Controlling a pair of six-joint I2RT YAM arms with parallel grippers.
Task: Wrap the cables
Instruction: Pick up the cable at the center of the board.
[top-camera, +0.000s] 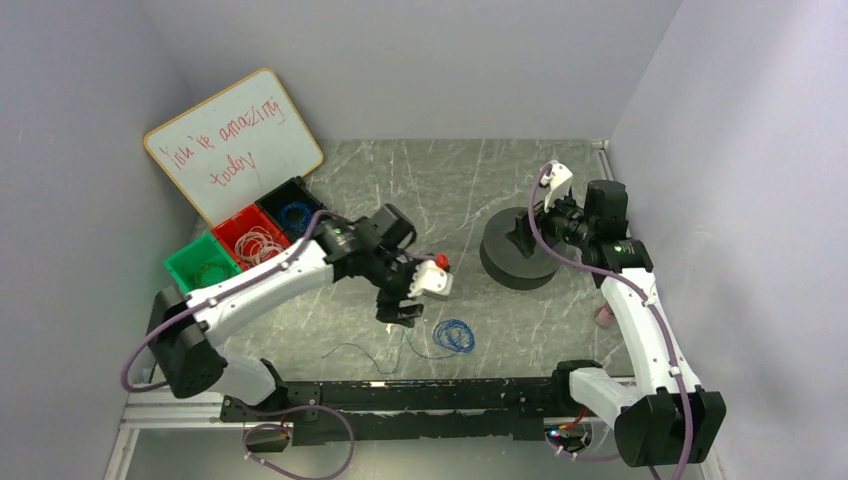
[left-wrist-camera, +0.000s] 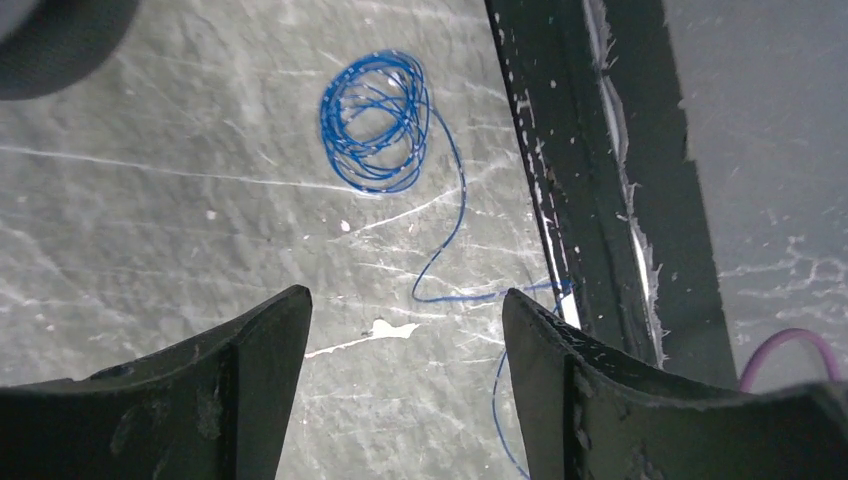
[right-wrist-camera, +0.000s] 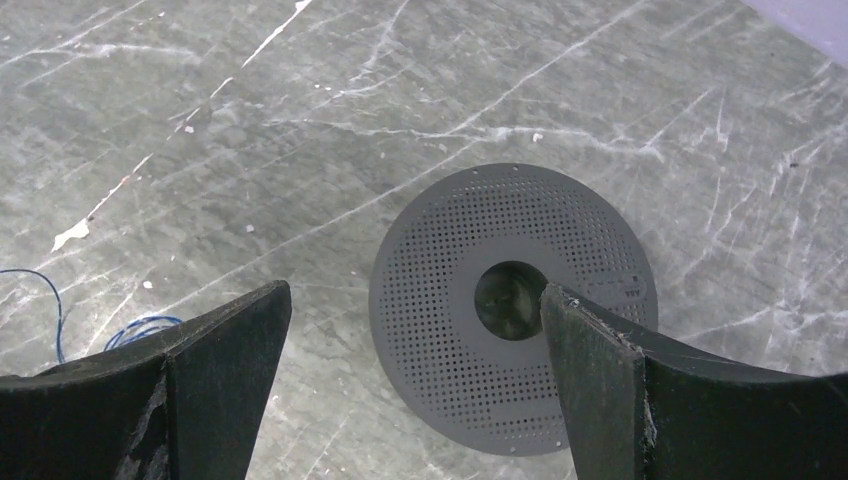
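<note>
Low at centre of the top view, the cables lie on the marbled table: a thin blue coil, one strand straggling left. The left gripper hovers beside it, jaws spread, empty. The right gripper, likewise agape, hangs over a round perforated disc.

Illumination is diffuse and even. Shadows on the grey marbled tabletop are soft. The right wrist view is sharp; the left is blurred towards its left side.
</note>
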